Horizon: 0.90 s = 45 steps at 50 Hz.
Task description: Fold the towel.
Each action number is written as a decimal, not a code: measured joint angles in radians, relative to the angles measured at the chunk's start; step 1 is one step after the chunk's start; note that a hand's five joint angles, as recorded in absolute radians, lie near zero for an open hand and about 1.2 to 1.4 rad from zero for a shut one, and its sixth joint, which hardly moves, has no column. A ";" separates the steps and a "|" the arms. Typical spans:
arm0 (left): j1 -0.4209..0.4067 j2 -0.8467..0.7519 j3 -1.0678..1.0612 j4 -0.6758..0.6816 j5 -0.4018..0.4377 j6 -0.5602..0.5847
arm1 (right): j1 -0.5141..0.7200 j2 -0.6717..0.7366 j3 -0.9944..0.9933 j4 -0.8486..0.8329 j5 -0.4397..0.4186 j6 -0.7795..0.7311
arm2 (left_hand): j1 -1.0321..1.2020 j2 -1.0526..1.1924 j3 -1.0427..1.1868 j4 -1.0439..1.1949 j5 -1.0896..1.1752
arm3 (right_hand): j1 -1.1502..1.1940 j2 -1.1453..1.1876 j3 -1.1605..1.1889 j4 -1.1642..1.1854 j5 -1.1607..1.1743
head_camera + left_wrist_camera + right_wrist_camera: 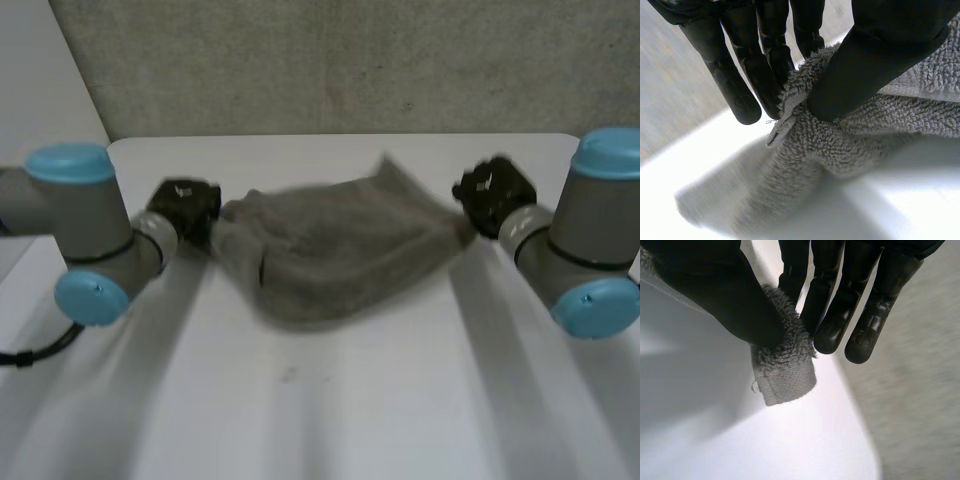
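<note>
Across the mid-desk (330, 400), white, smooth, rounded far corners, a grey terry towel (340, 250) hangs stretched btwn both hands as a sagging, bunched pouch; can't tell if its lowest fold touches the surface. Left hand (185, 210) has the towel's left end, right hand (495, 195) the right end. Left wrist view: thumb clamps looped pile vs. near-straight fingers (747, 97), at a hemmed corner. Right wrist view: thumb & fingers (832, 325) pinch the other corner, flat woven hem band (787, 382) poking out below. Open desk in front & both sides; far edge close behind the hands.
</note>
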 measured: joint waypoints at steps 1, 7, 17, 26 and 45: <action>-0.001 -0.003 -0.022 0.000 0.000 0.003 | -0.002 0.008 0.008 0.016 -0.002 0.000 | 0.000 0.000 0.000 0.000 0.000 | 0.000 0.000 0.000 0.000 0.000; -0.009 0.039 -0.149 -0.005 0.001 0.043 | -0.023 0.014 0.055 0.076 -0.007 0.003 | 0.000 -0.006 -0.008 -0.012 0.000 | 0.000 0.000 0.000 0.000 0.000; -0.006 0.180 -0.302 -0.005 0.002 0.166 | -0.065 -0.061 0.156 0.076 -0.053 0.004 | -0.377 -0.447 -0.447 -0.452 -0.418 | 0.000 0.000 0.000 0.000 0.000; -0.018 0.192 -0.343 0.007 0.002 0.203 | -0.077 -0.063 0.203 0.068 -0.079 0.003 | -0.411 -0.479 -0.480 -0.484 -0.451 | 0.000 0.000 0.000 0.000 0.001; -0.061 0.182 -0.316 0.047 0.008 0.201 | -0.071 -0.043 0.221 0.065 -0.076 0.002 | -0.169 -0.236 -0.238 -0.240 -0.209 | 0.000 0.000 0.000 0.000 0.001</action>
